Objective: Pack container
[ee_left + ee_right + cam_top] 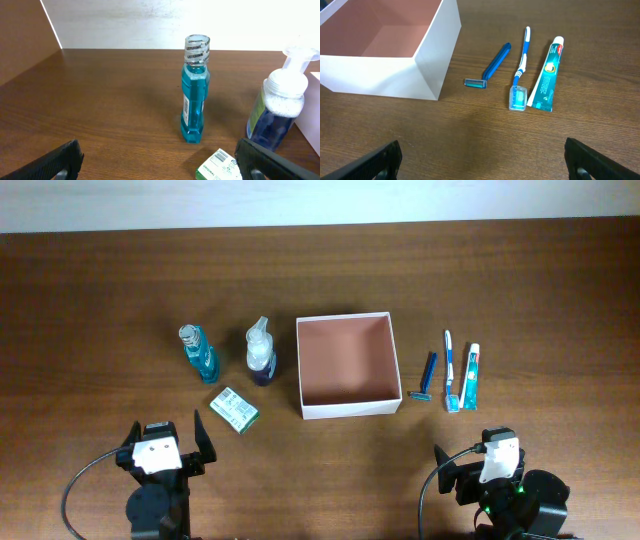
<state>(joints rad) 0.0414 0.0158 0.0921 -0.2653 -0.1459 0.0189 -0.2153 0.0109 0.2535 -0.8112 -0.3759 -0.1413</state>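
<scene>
Overhead: empty container (350, 409) centred; mouthwash (199, 352), spray bottle (261, 352) by left claw (157, 162); razor (428, 375), toothbrush (450, 370), toothpaste (470, 377) by right claw (482, 162), seemingly split by reach. Both spread wide, grasping nothing.

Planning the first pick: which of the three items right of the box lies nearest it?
The blue razor, beside the container; toothbrush and toothpaste lie farther out.

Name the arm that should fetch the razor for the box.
Right. The razor lies right of the container, just ahead of the right gripper, fingers open. The left gripper faces the mouthwash bottle on the other side.
</scene>
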